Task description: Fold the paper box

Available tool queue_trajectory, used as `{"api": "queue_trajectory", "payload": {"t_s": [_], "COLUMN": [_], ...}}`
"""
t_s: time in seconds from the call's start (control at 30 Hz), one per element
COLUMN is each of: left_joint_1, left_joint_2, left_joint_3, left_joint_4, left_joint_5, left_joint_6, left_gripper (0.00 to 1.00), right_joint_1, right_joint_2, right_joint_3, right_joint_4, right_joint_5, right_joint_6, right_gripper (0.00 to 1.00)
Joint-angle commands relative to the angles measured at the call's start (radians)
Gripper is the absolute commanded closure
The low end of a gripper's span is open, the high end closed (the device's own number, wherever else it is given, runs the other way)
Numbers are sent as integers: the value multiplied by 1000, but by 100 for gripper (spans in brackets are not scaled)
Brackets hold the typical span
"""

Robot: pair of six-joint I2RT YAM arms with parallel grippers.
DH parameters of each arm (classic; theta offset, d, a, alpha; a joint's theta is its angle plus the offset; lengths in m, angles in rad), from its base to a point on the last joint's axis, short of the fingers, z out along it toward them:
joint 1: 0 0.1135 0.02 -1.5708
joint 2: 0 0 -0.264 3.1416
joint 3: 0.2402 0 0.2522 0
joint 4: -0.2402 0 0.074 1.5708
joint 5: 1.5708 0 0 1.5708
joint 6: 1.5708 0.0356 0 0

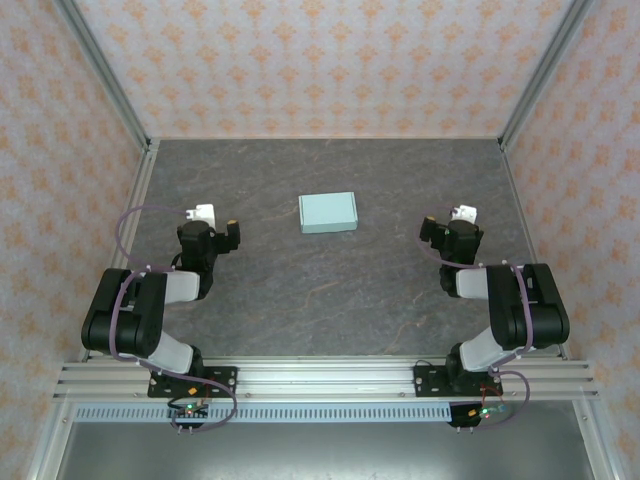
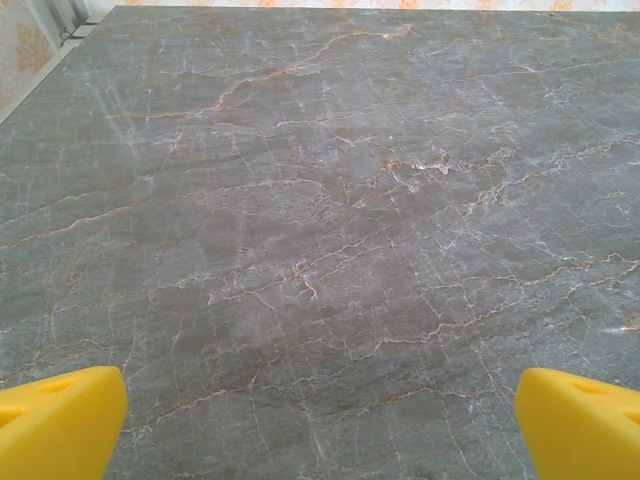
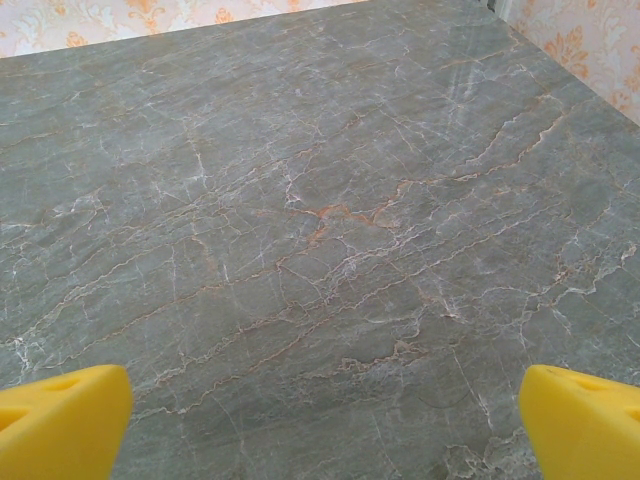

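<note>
The paper box (image 1: 328, 212) is a small flat pale mint-green rectangle lying closed on the dark marbled table (image 1: 330, 300), a little behind the middle. My left gripper (image 1: 215, 224) rests low to the box's left, well apart from it. My right gripper (image 1: 450, 224) rests about as far off on the box's right. In the left wrist view the left gripper (image 2: 336, 425) is open, its yellow fingertips (image 2: 60, 422) at the bottom corners over bare table. In the right wrist view the right gripper (image 3: 325, 425) is open too, its yellow fingertips (image 3: 582, 420) spread wide with nothing between them.
Patterned walls (image 1: 300, 60) and metal frame posts (image 1: 110, 80) close in the table at the back and both sides. The aluminium base rail (image 1: 320, 380) runs along the near edge. Bare table lies between the arms and the box.
</note>
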Motion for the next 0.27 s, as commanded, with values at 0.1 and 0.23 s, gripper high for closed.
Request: {"api": "queue_trajectory", "payload": {"t_s": [0.1, 0.23], "left_joint_1": [-7, -7], "left_joint_2": [-6, -6], "left_joint_3": [20, 20], "left_joint_4": [19, 19], "left_joint_5": [-17, -17], "left_joint_6": [16, 16], "left_gripper": [0, 0], "right_joint_1": [2, 2], "right_joint_2": [-6, -10], "right_joint_3": [23, 19], "right_joint_4": [-11, -7], "right_joint_5": [-9, -10], "right_joint_6": [10, 11], "right_gripper": [1, 1]}}
